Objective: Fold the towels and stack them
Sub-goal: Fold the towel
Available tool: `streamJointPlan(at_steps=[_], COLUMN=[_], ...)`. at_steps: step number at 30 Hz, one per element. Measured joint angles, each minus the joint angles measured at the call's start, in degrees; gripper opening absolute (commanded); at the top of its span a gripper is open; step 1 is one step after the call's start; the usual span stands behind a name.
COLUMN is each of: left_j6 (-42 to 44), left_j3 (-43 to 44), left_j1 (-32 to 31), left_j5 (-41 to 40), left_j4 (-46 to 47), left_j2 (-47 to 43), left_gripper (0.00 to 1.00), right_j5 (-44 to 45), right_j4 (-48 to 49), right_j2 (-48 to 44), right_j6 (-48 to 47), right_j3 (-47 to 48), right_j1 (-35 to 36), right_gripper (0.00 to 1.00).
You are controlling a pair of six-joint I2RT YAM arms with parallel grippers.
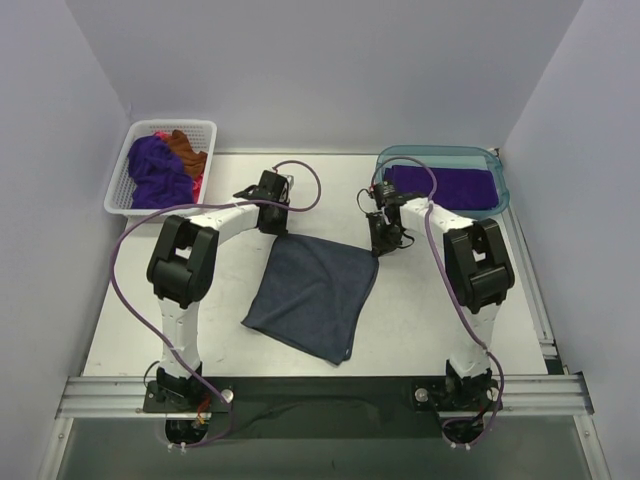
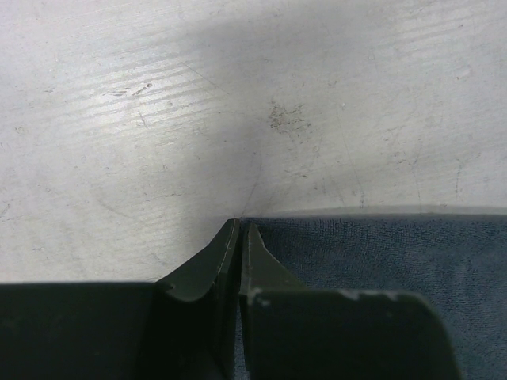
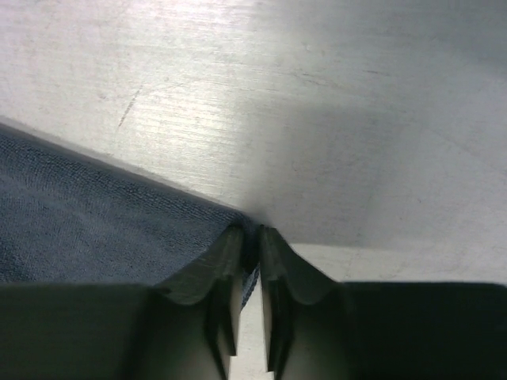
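Corners of the slate-blue towel (image 1: 315, 290) are sitting pinched in nearly closed jaws, its far edge running between the fingers, the flat cloth spreading rightward and frontward from the left gripper (image 2: 240, 229), leftward and frontward from the right gripper (image 3: 251, 233).

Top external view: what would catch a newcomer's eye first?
A slate-blue towel lies spread in the middle of the table, the left tool and right tool each pinching a far corner. Behind, a white basket of bunched towels sits far left, and a teal tub holding a folded purple towel far right.
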Motion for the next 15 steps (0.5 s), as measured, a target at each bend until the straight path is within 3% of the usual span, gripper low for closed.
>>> streamJointPlan(at_steps=[2,10,15], left_j6=[0.0,0.8,1.4], left_j3=[0.0,-1.2,-4.1], left_j1=[0.0,0.5,2.0], left_j5=[0.0,0.1,-0.6], left_j4=[0.0,-0.5,-0.9], left_j2=[0.0,-1.4,-7.4], left_gripper=[0.0,0.0,0.0], right_j5=[-0.5,-2.0,-2.1], right_j4=[0.0,-2.1,-4.0], right_j2=[0.1,0.7,-0.1], right_j6=[-0.8,-4.8,-6.8], right_j3=[0.0,2.1,8.0], right_j1=[0.2,0.3,0.4], right_gripper=[0.0,0.0,0.0])
